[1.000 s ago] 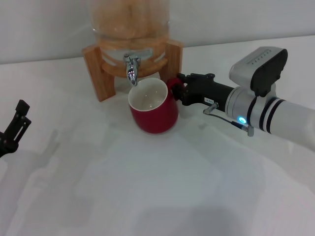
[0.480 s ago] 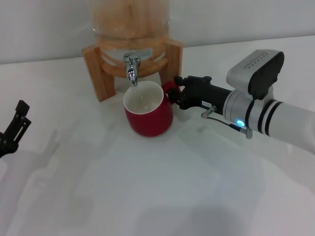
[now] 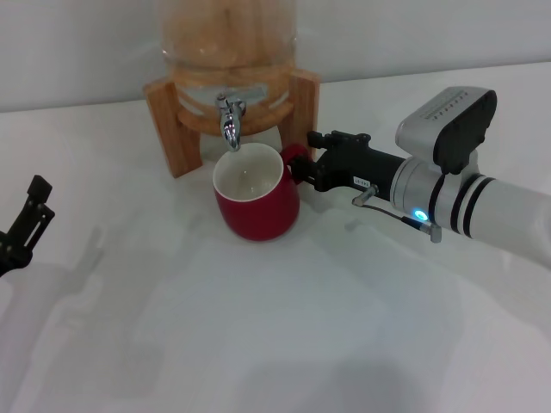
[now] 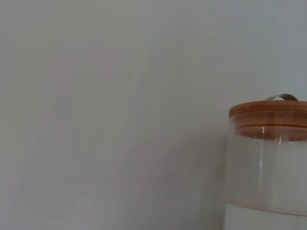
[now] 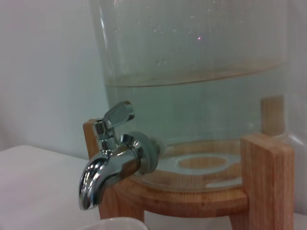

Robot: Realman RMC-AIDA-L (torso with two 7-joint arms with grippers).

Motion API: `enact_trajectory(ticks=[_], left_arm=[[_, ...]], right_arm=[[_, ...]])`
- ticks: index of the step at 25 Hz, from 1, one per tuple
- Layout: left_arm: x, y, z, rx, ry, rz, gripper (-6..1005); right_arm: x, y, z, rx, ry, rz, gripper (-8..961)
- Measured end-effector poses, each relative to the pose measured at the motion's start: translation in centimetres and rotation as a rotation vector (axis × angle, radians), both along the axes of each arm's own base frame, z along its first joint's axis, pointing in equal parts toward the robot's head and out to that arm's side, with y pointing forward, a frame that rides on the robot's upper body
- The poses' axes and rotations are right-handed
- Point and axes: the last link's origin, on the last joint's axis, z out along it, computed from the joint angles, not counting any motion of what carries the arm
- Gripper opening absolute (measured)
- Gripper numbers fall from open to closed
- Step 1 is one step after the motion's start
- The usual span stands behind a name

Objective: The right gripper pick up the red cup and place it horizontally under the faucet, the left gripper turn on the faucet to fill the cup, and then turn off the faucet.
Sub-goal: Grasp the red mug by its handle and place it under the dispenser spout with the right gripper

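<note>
The red cup (image 3: 256, 202) is tilted to the left on the white table right under the chrome faucet (image 3: 229, 119), its white inside showing. My right gripper (image 3: 300, 165) is part open around the cup's red handle, reaching in from the right. The faucet sits on a glass dispenser in a wooden stand (image 3: 172, 112). In the right wrist view the faucet (image 5: 111, 158) shows close, lever up, with the cup's white rim (image 5: 115, 224) just below its spout. My left gripper (image 3: 26, 225) is raised at the table's left edge, far from the faucet.
The glass dispenser (image 5: 201, 96) holds water. Its wooden lid and glass wall (image 4: 268, 158) show in the left wrist view against a plain wall. The white table (image 3: 258, 327) spreads out in front of the cup.
My right gripper has moved the red cup left and a little to the front, still under the spout. The left arm has not moved.
</note>
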Motion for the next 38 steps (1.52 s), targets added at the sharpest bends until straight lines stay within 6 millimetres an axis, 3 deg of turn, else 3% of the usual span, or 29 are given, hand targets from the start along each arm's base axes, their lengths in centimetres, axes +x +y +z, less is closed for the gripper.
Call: enact_trajectory(ticks=[4, 38], left_arm=[[0.0, 0.0, 0.0, 0.0, 0.001, 0.0, 859], [0.1, 0.2, 0.0, -0.001, 0.002, -0.006, 858]], right_arm=[[0.0, 0.0, 0.0, 0.0, -0.002, -0.002, 497], [1.2, -0.4, -0.3, -0.011, -0.033, -0.037, 494]])
